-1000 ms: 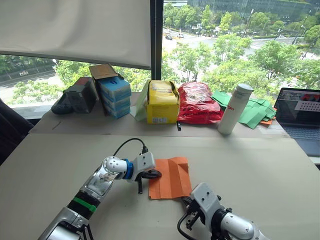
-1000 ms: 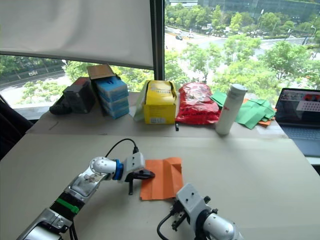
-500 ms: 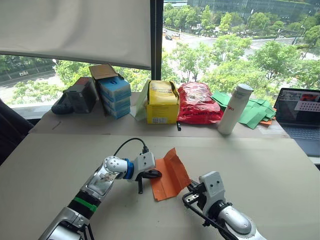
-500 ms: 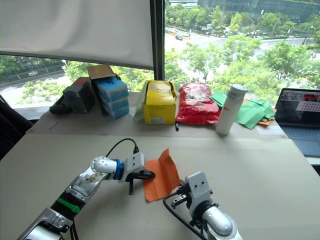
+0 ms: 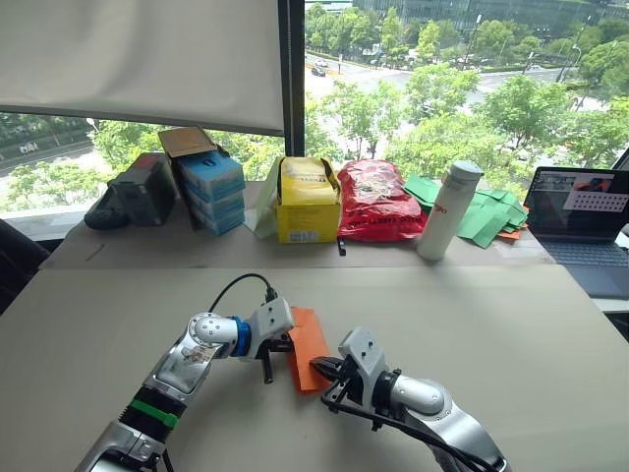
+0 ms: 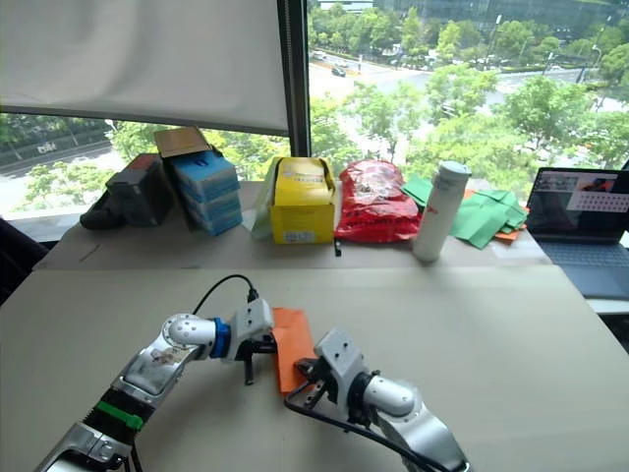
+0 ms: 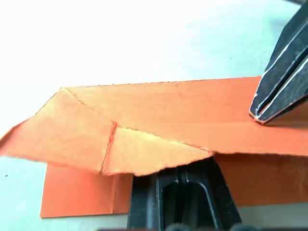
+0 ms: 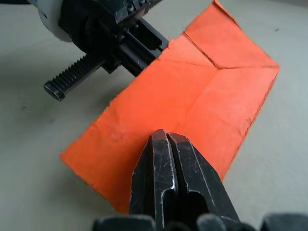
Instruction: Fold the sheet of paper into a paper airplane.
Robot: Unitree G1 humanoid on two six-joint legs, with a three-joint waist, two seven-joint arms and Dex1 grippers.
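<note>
The sheet of paper [image 5: 307, 344] is bright orange and lies folded into a narrow strip on the beige table [image 5: 511, 324], with diagonal flaps at one end [image 8: 226, 48]. My left gripper [image 5: 281, 344] sits at the strip's left edge, its fingers [image 7: 179, 185] shut on the paper's edge under a loose flap. My right gripper [image 8: 166, 137] is shut, and its tips press down on the top layer of the strip. In the head view the right gripper [image 5: 320, 367] is at the strip's near right side. No finished paper airplane is in view.
Along the far ledge stand a stack of blue boxes [image 5: 206, 187], a yellow box [image 5: 308, 202], a red bag [image 5: 378, 202], a white bottle [image 5: 439, 209] and green paper pieces [image 5: 486, 216]. An open laptop [image 5: 580, 211] is at the far right.
My right gripper lifted the paper's right half, swung it left over the other half and now presses it flat. The left gripper has held its place. The camera shifted slightly.
</note>
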